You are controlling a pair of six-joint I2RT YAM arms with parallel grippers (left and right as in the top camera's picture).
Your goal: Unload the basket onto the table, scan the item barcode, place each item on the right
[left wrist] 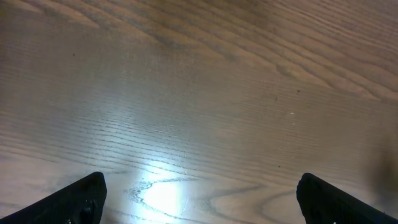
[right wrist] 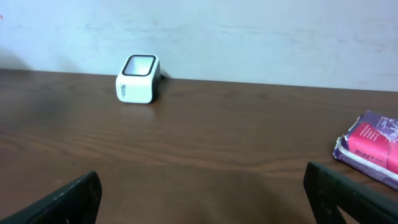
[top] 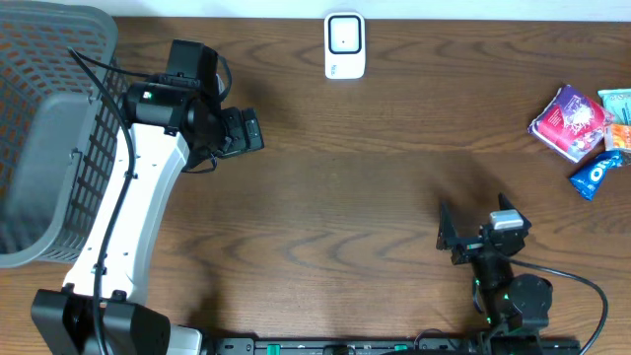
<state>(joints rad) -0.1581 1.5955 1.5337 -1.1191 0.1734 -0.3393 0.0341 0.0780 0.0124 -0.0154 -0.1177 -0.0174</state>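
The white barcode scanner [top: 344, 44] with a dark window stands at the table's far edge; the right wrist view shows the scanner [right wrist: 138, 79] upright by the wall. Snack items lie at the far right: a purple-pink packet [top: 570, 120], a blue packet [top: 596, 175] and a teal packet [top: 617, 103]. In the right wrist view, only the purple-pink packet [right wrist: 372, 149] appears. My left gripper [top: 258, 131] hangs open over bare wood left of centre, with nothing between its fingers [left wrist: 81, 199]. My right gripper [top: 476, 219] is open and empty near the front edge, well short of the packets.
A grey mesh basket [top: 39, 148] fills the left side, right beside my left arm. The brown wooden table [top: 375, 168] stretches between scanner, packets and grippers. A pale wall [right wrist: 249, 37] backs the far edge.
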